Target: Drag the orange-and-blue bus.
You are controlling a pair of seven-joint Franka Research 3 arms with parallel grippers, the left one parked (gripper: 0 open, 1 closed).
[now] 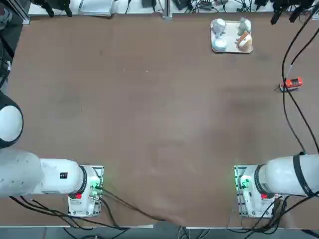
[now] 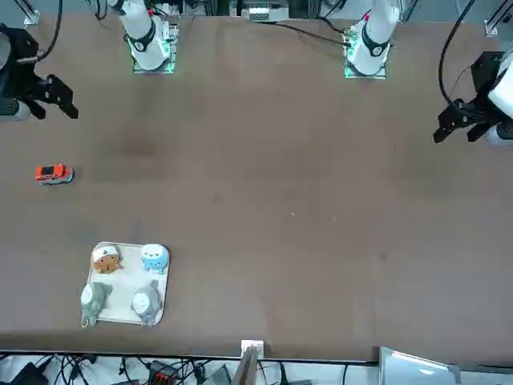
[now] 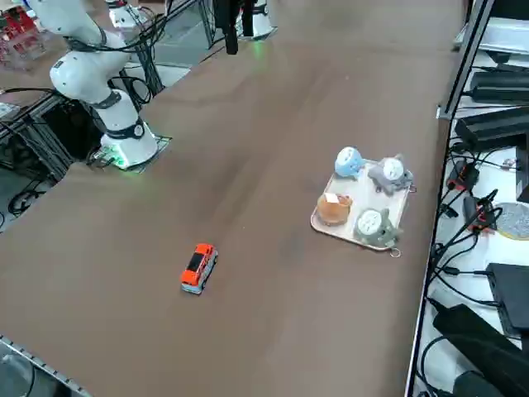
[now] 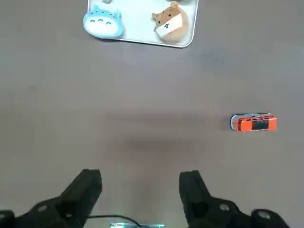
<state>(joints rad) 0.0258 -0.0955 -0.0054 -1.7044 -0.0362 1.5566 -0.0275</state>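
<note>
Table: plain brown top (image 1: 164, 124)
Bus: orange and blue, on the table, well apart from the tray (image 1: 232, 51)
Right end effector (image 4: 140, 190): wide open, over the table
Room: black wires (image 3: 471, 248) past the table's edge

No txt legible.

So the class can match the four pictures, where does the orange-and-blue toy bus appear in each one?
Top view: right side, under dark cables.
Front view: left side, above the tray's level.
Right side view: left of centre, below mid-height.
Wrist view: on the table beyond the open right gripper, apart from the tray.
Shared landmark: the white tray of small figurines.
</note>
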